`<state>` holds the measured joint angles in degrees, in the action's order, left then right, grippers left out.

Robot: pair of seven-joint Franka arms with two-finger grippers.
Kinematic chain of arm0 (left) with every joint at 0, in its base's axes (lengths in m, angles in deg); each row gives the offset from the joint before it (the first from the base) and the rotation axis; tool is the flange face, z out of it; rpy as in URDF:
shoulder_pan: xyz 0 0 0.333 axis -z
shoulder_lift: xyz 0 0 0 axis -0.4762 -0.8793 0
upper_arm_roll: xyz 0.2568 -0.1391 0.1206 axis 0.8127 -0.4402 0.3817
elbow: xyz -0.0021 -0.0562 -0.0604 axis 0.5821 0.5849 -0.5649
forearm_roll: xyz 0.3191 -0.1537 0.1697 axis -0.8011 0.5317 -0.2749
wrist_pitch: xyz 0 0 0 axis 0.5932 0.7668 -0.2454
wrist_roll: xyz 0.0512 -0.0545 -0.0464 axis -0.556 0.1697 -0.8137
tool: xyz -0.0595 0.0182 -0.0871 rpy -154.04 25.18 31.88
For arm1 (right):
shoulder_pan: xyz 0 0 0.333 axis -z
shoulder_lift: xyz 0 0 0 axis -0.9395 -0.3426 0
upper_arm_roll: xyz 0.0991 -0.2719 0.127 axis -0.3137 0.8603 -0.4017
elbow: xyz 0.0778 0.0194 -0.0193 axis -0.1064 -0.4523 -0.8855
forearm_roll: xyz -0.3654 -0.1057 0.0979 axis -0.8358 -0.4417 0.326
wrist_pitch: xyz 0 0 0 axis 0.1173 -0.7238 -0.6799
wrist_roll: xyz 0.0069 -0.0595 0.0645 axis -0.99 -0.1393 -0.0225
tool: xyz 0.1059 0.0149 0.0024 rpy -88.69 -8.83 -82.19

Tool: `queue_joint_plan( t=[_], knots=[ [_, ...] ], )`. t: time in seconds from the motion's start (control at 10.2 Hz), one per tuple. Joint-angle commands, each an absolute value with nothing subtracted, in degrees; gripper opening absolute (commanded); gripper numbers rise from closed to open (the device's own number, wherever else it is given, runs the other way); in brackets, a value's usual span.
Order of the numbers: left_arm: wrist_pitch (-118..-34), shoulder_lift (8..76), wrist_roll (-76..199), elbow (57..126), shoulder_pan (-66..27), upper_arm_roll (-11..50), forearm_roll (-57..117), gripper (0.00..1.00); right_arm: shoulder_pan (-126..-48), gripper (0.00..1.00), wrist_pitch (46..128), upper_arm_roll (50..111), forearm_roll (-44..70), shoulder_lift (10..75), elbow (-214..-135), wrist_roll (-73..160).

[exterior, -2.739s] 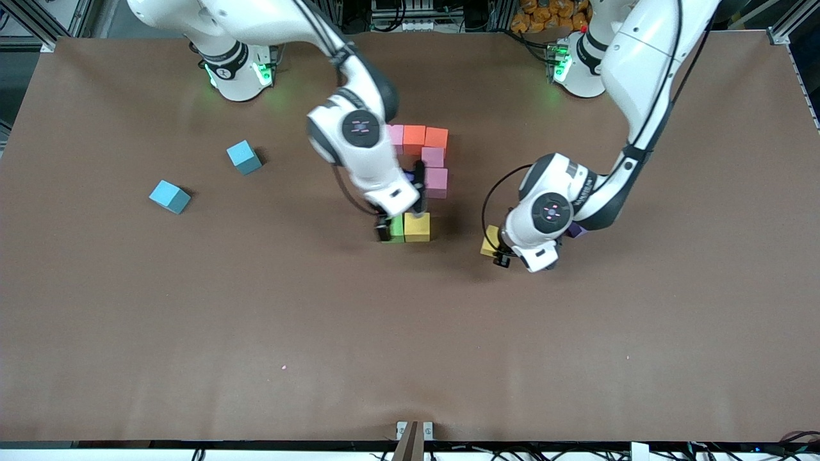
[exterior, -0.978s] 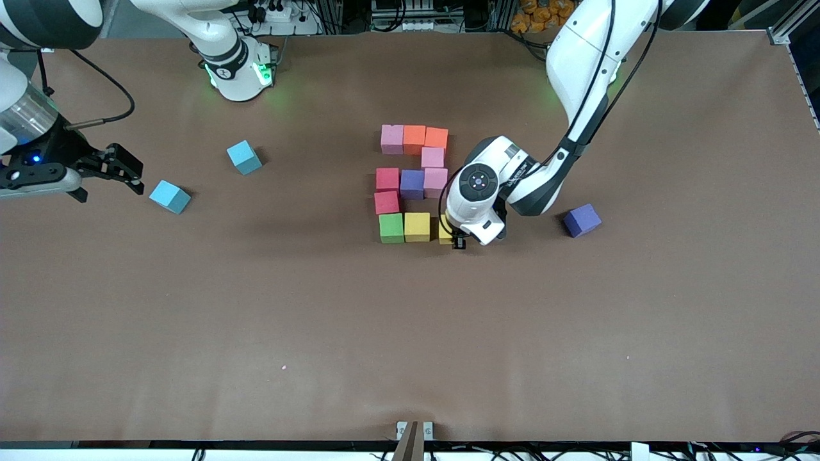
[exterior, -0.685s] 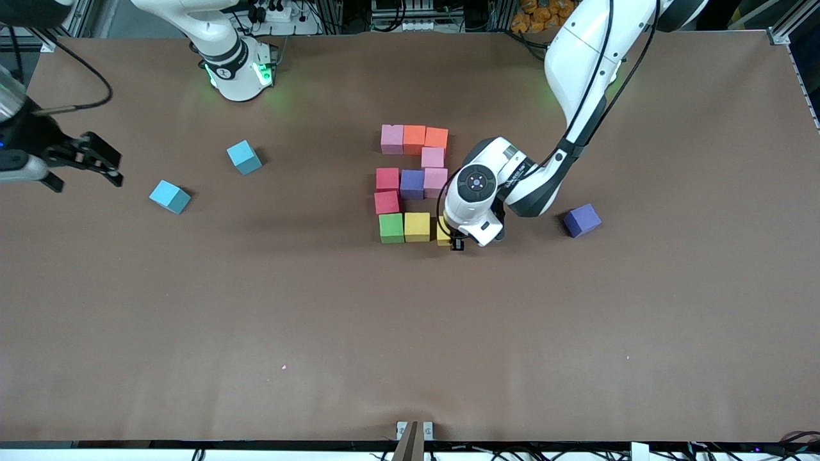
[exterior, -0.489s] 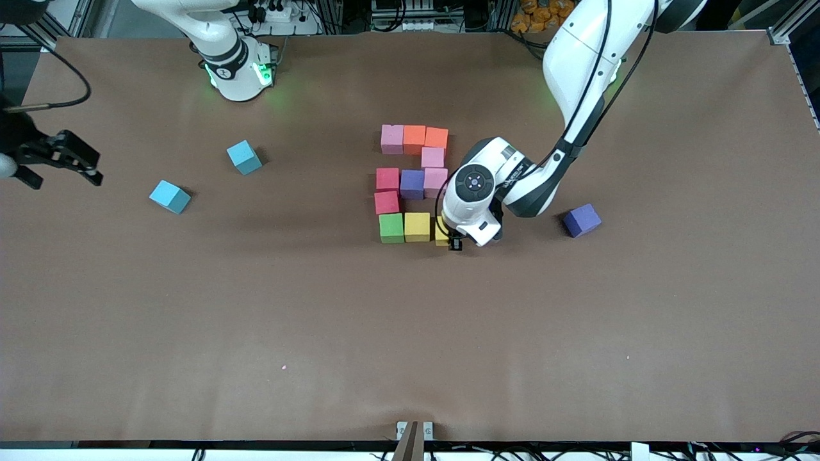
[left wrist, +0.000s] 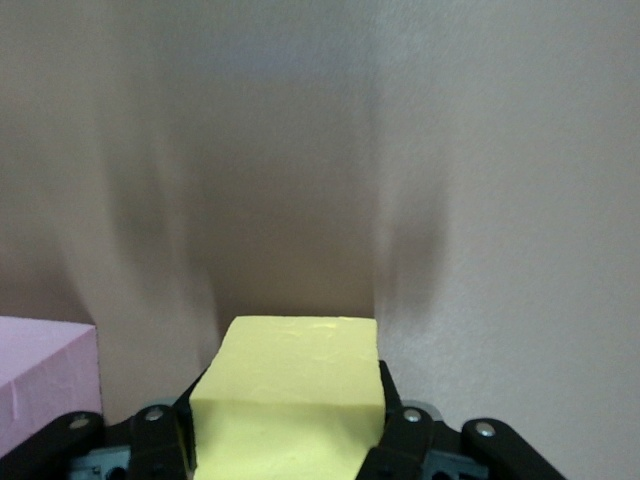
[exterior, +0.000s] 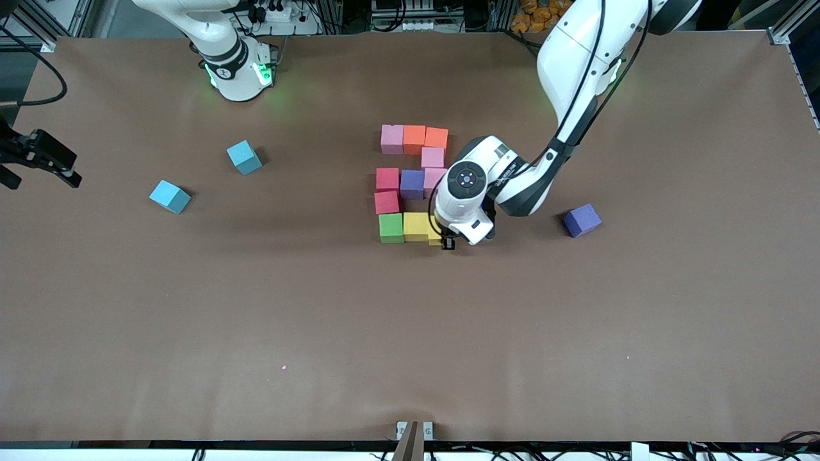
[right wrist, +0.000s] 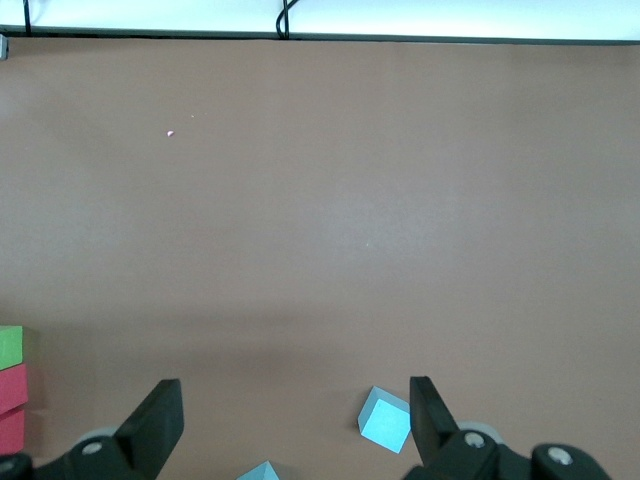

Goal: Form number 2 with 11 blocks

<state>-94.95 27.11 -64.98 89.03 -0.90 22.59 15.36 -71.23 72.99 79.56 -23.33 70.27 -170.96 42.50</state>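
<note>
The whole table [exterior: 192,333] is seen from high above, facing the robots. The yellow block [left wrist: 290,400] is viewed close by the left wrist; the light-blue cubes [right wrist: 385,420] are shared with the right wrist view.

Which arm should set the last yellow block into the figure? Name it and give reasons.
Left. The left gripper already clamps the yellow block beside the placed yellow block, next to the green block. The right gripper hangs open at the table's edge.

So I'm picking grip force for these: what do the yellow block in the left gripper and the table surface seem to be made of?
The yellow block, held in the left gripper, looks like soft matte foam: no shine, a faintly dimpled top and slightly uneven edges. The table looks like a smooth, hard brown board: flat colour, a slight sheen, blurred reflections. Neither can be confirmed by sight alone.
</note>
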Motion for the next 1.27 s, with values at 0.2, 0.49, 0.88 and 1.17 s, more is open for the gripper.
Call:
queue_joint_plan(
  t=[0.2, 0.49, 0.88, 1.17],
  knots=[
    [-95.2, 25.8, -66.8, 87.6, 0.6, 23.1, 14.3, 0.49, -70.8, 1.00, 71.2, 79.1, -21.9, 69.1, -169.1, 42.9],
    [-95.2, 25.6, -66.8, 87.6, 0.6, 23.1, 14.2, 0.50, -70.8, 1.00, 69.8, 79.1, -21.9, 69.1, -169.0, 42.5],
    [-95.2, 25.6, -66.2, 87.5, 0.5, 23.1, 13.8, 0.72, -70.8, 1.00, 62.7, 79.2, -22.7, 69.0, -167.6, 43.0],
    [-94.3, 27.5, -65.9, 85.6, -1.5, 22.9, 14.4, 1.00, -70.5, 1.00, 62.6, 79.3, -22.5, 69.0, -167.4, 42.7]
  ],
)
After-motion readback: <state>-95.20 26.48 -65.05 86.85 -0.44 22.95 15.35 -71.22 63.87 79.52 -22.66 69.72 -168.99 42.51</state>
